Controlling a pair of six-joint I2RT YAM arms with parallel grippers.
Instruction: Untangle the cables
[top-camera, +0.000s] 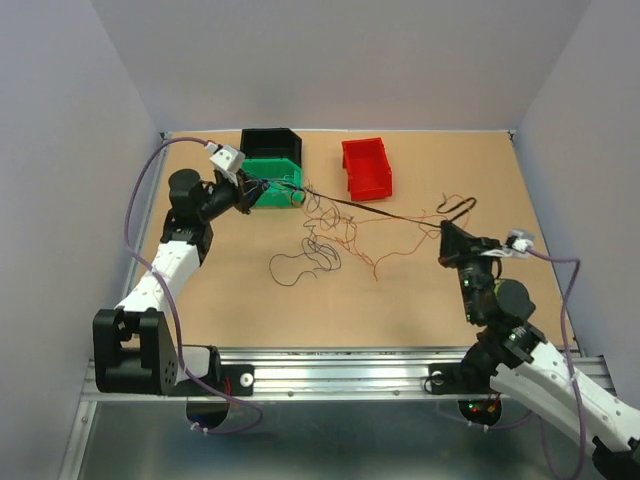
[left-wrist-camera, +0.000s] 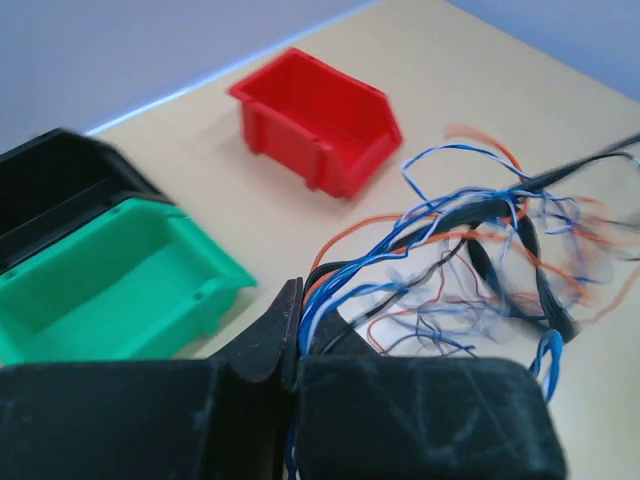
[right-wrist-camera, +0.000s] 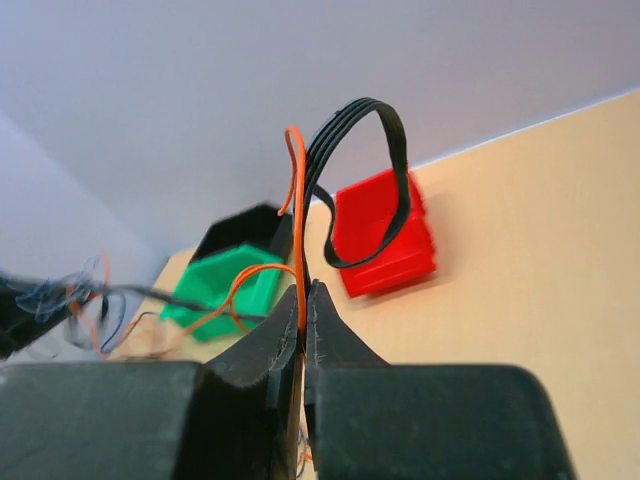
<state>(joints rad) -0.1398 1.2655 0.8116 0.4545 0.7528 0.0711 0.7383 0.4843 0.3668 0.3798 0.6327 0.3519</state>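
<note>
Right in front of the green bin (top-camera: 272, 197), the left pincer (left-wrist-camera: 297, 330) is pressed together on a bunch of thin blue, orange and black cables (top-camera: 320, 243). The wires go in between its two fingers. The right pincer (right-wrist-camera: 304, 320), far off to the right of the green bin, is pressed together too. It grips an orange wire and a flat black one, and they stick up in a loop above its tips.

One dark line runs tight from the left pincer to the right pincer. It crosses the tabletop (top-camera: 400, 310) and passes in front of the red bin (top-camera: 368, 185), which sits to the right of the green bin. So the cables stretch side to side, from one pincer to the other. The messy part lies in front of the green bin and a bit to its right, so the left arm is the nearer one.

The left arm is bent at the elbow, and its wrist leans toward the green bin. The right arm reaches forward and turns inward, with its pincer aimed toward the red bin.

The mess does not look undone yet. Letting go with the right pincer seems the likely next move, and a hard pull could make the knot tighter.
</note>
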